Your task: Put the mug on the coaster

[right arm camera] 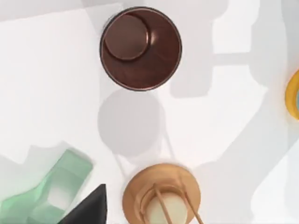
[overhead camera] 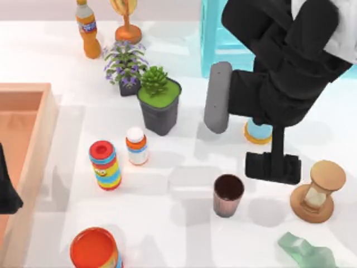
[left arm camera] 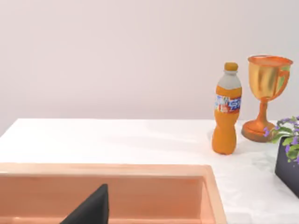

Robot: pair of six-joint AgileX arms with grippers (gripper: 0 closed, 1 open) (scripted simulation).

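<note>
The mug [overhead camera: 228,194] is a small dark brown ribbed cup without a handle. It stands upright at the front centre-right of the table, and the right wrist view looks down into the mug [right arm camera: 140,47]. My right gripper [overhead camera: 273,167] hangs open just right of the mug and a little farther back, apart from it, with nothing between its fingers. One dark finger [right arm camera: 91,207] shows in the right wrist view. The coaster is partly in view behind my right gripper. My left gripper [overhead camera: 6,192] is parked at the left edge over the wooden box, open and empty.
An hourglass [overhead camera: 317,191] and a green glass bottle [overhead camera: 307,251] lie right of the mug. The light-blue coaster [overhead camera: 258,131] sits under my right arm. A striped can [overhead camera: 104,165], small bottle [overhead camera: 136,146], potted plant [overhead camera: 159,100] and wooden box [overhead camera: 33,162] stand left.
</note>
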